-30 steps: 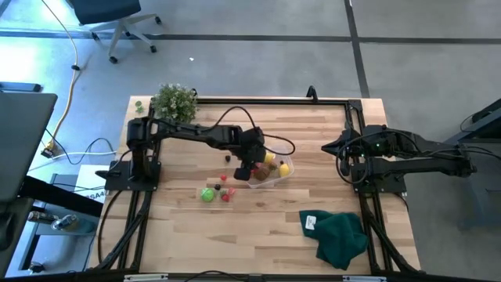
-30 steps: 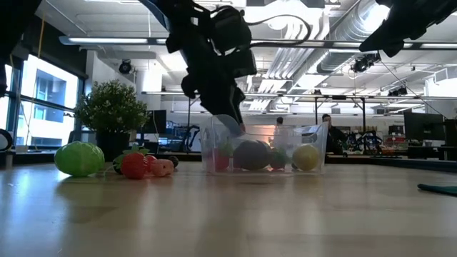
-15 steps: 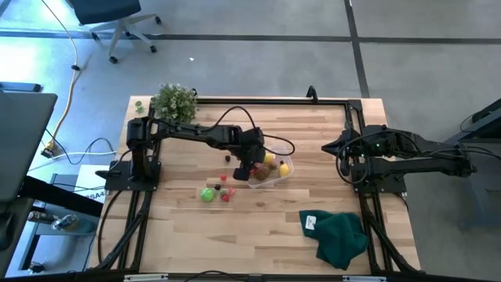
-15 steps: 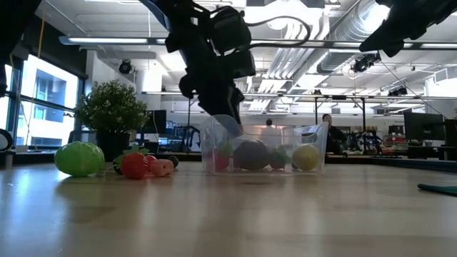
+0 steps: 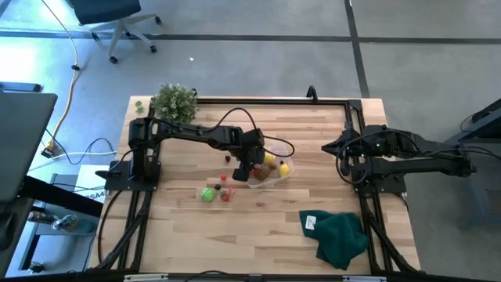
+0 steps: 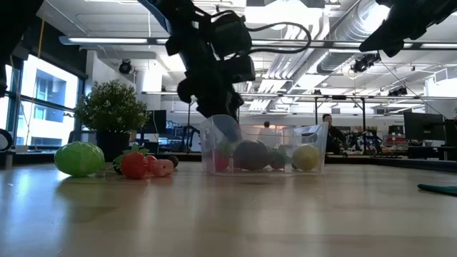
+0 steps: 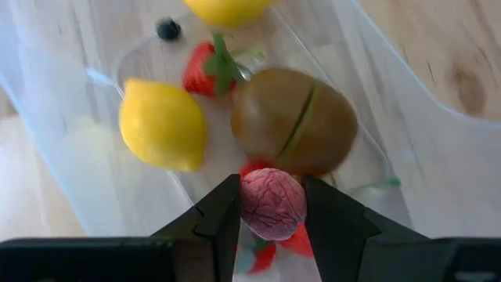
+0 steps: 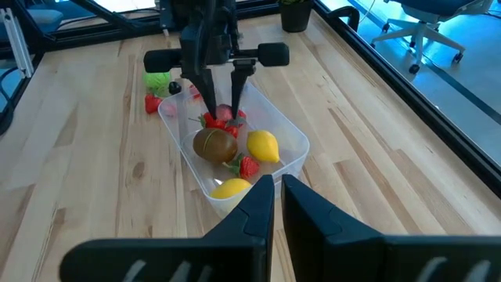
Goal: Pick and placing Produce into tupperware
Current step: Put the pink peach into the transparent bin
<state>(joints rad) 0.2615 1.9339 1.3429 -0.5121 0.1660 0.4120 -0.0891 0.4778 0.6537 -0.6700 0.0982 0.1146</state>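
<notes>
Left hand: my left hand (image 7: 270,205) hangs over the tupperware (image 5: 275,177), its fingers (image 7: 223,215) clamped on a pinkish-red round piece of produce (image 7: 272,202).
Below my left hand: inside the tub lie a brown kiwi (image 7: 294,120), a lemon (image 7: 163,124), a strawberry (image 7: 206,69) and a second yellow piece (image 7: 225,9) at the far end.
Beside my left hand: on the bare wood outside the tub sit a bright green piece (image 5: 207,195) and a few small red pieces (image 5: 227,193), close together, near the tub but not touching it.
Right hand: my right hand (image 8: 278,192) waits well apart from the tub, pointing towards it, fingers pressed together on nothing.
Worktop: pale wooden planks (image 5: 266,227) edged by a black frame; a potted plant (image 5: 174,100) stands at a far corner, a dark green cloth (image 5: 343,237) lies crumpled at the near edge on my right side.
Room: grey floor (image 5: 258,63) with an office chair (image 5: 117,19); the low view shows ceiling ducts (image 6: 343,28), strip lights and a person (image 6: 327,123) far behind the tub.
</notes>
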